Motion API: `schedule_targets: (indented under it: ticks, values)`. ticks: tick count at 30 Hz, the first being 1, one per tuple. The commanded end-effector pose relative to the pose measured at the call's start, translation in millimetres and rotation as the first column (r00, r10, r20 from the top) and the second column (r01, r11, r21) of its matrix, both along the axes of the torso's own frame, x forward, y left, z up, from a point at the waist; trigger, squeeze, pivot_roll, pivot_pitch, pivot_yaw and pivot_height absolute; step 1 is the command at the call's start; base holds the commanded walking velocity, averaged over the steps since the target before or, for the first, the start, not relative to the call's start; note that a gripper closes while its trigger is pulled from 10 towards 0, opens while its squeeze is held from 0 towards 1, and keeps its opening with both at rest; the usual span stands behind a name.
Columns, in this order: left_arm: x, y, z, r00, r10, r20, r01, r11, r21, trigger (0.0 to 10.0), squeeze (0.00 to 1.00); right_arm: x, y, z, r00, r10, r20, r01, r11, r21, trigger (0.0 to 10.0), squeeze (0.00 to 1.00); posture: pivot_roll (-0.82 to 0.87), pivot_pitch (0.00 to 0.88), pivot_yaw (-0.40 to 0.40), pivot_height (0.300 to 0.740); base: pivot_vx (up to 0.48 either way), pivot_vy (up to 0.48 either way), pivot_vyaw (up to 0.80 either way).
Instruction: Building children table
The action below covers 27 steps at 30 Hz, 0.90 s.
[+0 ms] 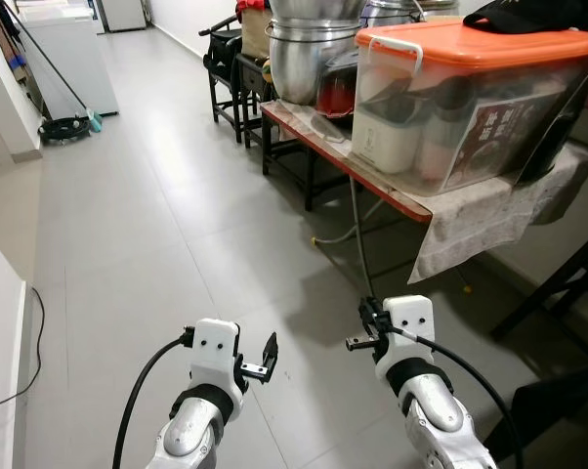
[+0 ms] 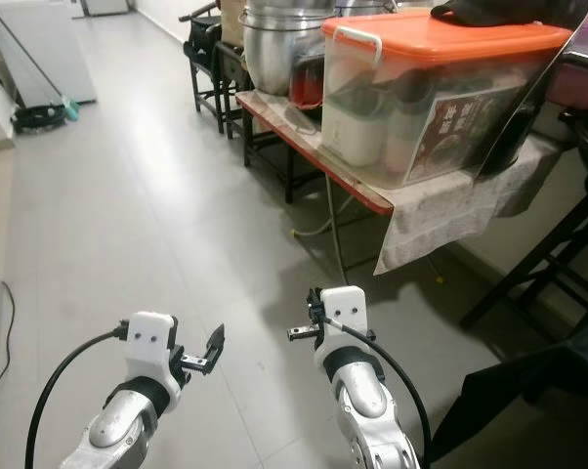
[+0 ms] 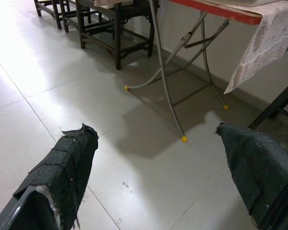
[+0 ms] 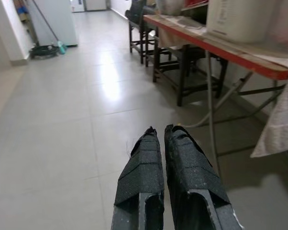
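Both silver arms reach forward low over the pale grey tiled floor (image 1: 157, 225), neither touching anything. On the left arm, the left gripper (image 1: 268, 359) has its two long black fingers (image 3: 70, 167) spread wide apart with nothing between them; past them the wrist view looks down at bare tile and the yellow-capped feet of thin grey metal folding legs (image 3: 169, 91). Across a gap of bare floor from it, the right gripper (image 1: 357, 342) has its black padded fingers (image 4: 143, 177) pressed almost together, only a thin slit between them, and it holds nothing.

Ahead and to the robot's right stands a long folding table with a red edge (image 1: 348, 166), carried on those grey legs. A light patterned cloth (image 1: 489, 210) hangs over its near end. On it rests a clear plastic storage box with an orange lid (image 1: 470, 98), and behind that large steel pots (image 1: 309, 49). Dark wooden chairs (image 1: 231, 83) stand beyond the table along the wall. Far down the corridor a mop (image 1: 74, 112) leans by a white cabinet (image 1: 74, 49). No children's table parts can be made out.
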<state>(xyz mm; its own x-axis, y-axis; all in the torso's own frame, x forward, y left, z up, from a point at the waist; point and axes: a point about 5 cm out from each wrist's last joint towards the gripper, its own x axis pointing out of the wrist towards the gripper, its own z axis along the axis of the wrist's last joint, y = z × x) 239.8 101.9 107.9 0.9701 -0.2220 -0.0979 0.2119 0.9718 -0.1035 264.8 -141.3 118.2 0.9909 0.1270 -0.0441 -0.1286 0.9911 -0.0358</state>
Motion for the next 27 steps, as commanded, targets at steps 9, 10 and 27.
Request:
schedule_targets:
  ticks: [9, 10, 27]
  values:
    - [-1.3, 1.3, -5.8, 0.999, 0.006, -0.031, -0.006, 1.0, 0.002, 10.0, 0.0, 0.8, -1.1, -8.3, 0.998, -0.009, -0.054, 0.009, 1.0, 0.005, 10.0, 0.0, 0.15, 0.0, -0.03, 0.74, 0.0, 0.0, -0.51]
    - [-1.2, 1.7, -6.0, 0.999, 0.008, -0.032, -0.008, 1.0, 0.001, 10.0, 0.0, 0.9, -0.2, -8.0, 0.999, -0.004, -0.051, 0.005, 1.0, 0.005, 10.0, 0.0, 0.15, 0.0, -0.027, 0.74, 0.0, 0.0, 0.0]
    - [-1.7, 1.9, -9.4, 0.999, 0.004, -0.047, -0.003, 1.0, 0.004, 10.0, 0.0, -0.1, 3.6, -8.5, 0.998, 0.016, -0.053, -0.016, 1.0, -0.003, 10.0, 0.0, 0.14, 0.0, -0.023, 0.74, 0.0, 0.11, 0.0]
